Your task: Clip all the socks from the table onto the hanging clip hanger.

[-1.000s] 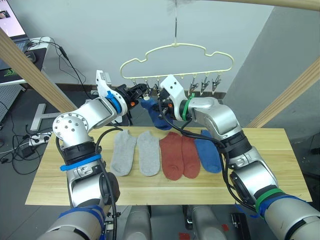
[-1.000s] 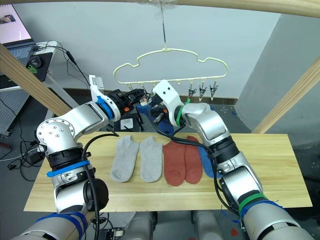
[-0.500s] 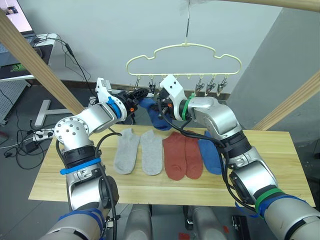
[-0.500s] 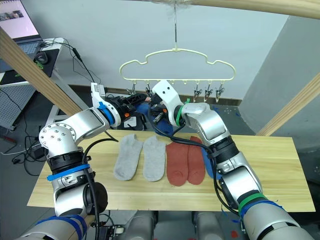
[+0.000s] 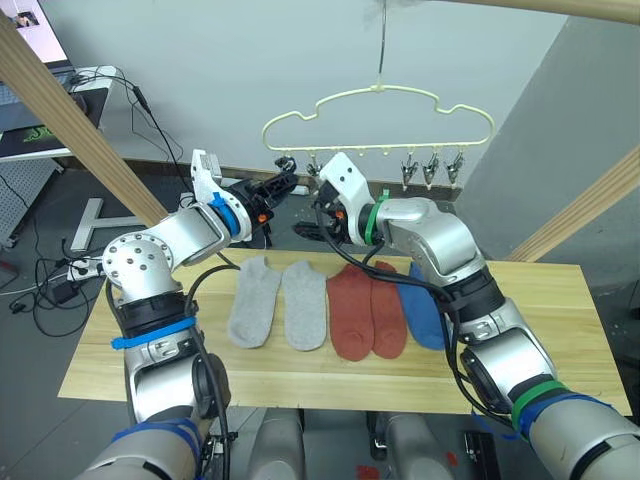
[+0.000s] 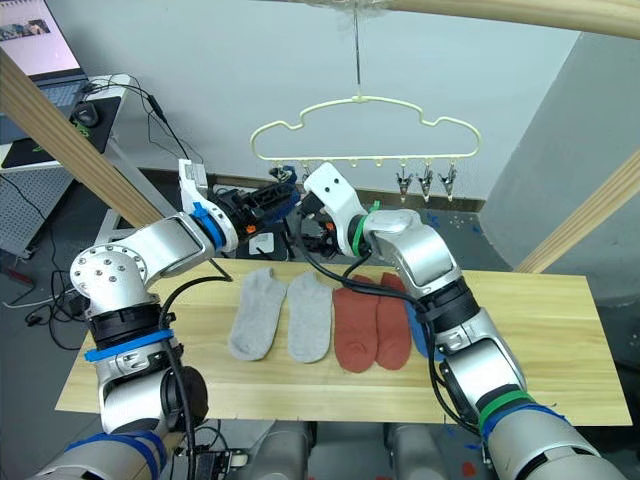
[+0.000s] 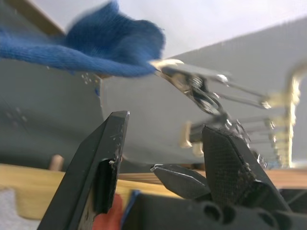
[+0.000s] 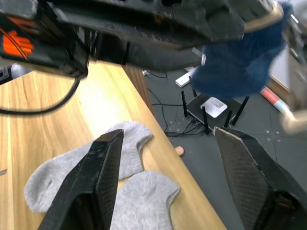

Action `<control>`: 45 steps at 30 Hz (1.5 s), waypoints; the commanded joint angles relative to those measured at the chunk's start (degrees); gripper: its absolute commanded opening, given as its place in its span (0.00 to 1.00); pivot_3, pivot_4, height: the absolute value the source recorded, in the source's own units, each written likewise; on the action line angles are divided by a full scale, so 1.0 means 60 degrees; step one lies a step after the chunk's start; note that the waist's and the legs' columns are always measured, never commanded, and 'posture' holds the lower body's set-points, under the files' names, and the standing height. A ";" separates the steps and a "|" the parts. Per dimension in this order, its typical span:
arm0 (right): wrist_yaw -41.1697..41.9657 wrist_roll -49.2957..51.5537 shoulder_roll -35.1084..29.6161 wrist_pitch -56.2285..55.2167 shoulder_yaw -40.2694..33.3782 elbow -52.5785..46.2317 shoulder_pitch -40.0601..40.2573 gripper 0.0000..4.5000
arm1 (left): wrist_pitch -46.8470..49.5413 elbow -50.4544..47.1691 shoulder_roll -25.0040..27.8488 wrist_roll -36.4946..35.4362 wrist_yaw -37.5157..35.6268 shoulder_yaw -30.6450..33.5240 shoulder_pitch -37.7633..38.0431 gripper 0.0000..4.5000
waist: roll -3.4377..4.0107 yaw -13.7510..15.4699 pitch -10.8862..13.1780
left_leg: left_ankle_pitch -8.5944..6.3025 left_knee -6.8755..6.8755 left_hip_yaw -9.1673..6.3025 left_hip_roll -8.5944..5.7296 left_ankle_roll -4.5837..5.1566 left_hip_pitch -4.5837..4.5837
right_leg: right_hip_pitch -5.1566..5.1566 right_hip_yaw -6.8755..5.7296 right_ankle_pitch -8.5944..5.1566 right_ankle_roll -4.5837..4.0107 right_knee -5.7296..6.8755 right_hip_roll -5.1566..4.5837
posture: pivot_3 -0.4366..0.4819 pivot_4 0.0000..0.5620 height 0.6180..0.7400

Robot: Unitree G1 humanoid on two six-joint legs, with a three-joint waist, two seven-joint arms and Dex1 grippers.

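Probably a lab: laptop (image 6: pixel 35 40) on side bench, floor cables (image 5: pixel 40 285), wooden frame (image 5: pixel 70 110).

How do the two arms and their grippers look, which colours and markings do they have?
Both arms are silver-grey metal with rounded joints and black cables along them. The left arm carries blue tape bands, the right arm green ones. Each wrist has a white housing. The left gripper and the right gripper have two black fingers each.

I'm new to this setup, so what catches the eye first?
Both grippers, left and right, meet open under the cream clip hanger, where a blue sock is at a metal clip. Below, five socks lie in a row on the wooden table.
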 commanded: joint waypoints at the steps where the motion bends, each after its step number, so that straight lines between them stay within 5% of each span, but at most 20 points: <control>1: -0.0038 0.0230 -0.0157 0.0515 -0.0099 -0.1367 0.0367 0.71 | -0.1005 -0.1528 0.0953 0.1125 -0.1627 -0.1359 0.0680 0.61 | 0.0000 -0.0004 0.0000 | 0.0000 -0.0004 0.0001 0.0001 0.0000 0.0001 | 0.0000 0.0001 0.0000 0.0000 -0.0002 0.0000 | 0.63 0.44 1.00; 10: -0.0635 0.1004 -0.1051 0.2782 -0.0805 -0.5385 0.2637 0.71 | -0.4925 -0.3174 0.2031 0.4356 -0.4073 -0.3484 0.2986 0.61 | 0.0002 0.0127 0.0000 | -0.0001 -0.0039 0.0005 0.0002 0.0001 0.0000 | -0.0002 0.0003 -0.0002 -0.0004 -0.0042 -0.0003 | 0.63 0.46 1.00; 20: -0.0077 0.2886 -0.3120 0.3888 -0.3366 -0.8914 0.4737 0.71 | -0.7821 -0.3832 0.1167 0.6414 -0.4454 -0.4340 0.4414 0.61 | 0.0002 0.0138 0.0000 | -0.0021 -0.0045 0.0012 -0.0002 0.0037 -0.0007 | 0.0013 0.0008 0.0005 -0.0014 -0.0089 -0.0004 | 0.61 0.48 1.00; 32: 0.0473 0.5513 -0.5409 0.4919 -0.5911 -0.9789 0.5183 0.71 | -1.0337 -0.2567 -0.0856 0.8542 -0.3568 -0.5277 0.4399 0.61 | 0.0002 0.0097 0.0000 | -0.0025 -0.0006 0.0014 -0.0001 0.0046 -0.0004 | 0.0030 0.0018 0.0005 -0.0012 -0.0091 0.0007 | 0.53 0.49 1.00; 37: 0.0135 0.6297 -0.5816 0.5429 -0.6222 -0.9809 0.5069 0.99 | -1.0496 -0.2110 -0.1217 0.8732 -0.3421 -0.5195 0.4027 0.61 | 0.0001 0.0091 0.0000 | -0.0026 0.0012 0.0014 -0.0004 0.0049 -0.0007 | 0.0036 0.0022 0.0005 -0.0011 -0.0091 0.0008 | 0.50 0.49 1.00; 45: -0.0512 0.6734 -0.6275 0.5144 -0.6261 -0.9770 0.5113 0.99 | -1.0536 -0.1577 -0.1731 0.8974 -0.2907 -0.4996 0.3367 0.61 | 0.0001 0.0048 0.0000 | -0.0028 0.0018 0.0013 -0.0005 0.0053 -0.0007 | 0.0039 0.0020 0.0006 -0.0010 -0.0091 0.0008 | 0.48 0.49 1.00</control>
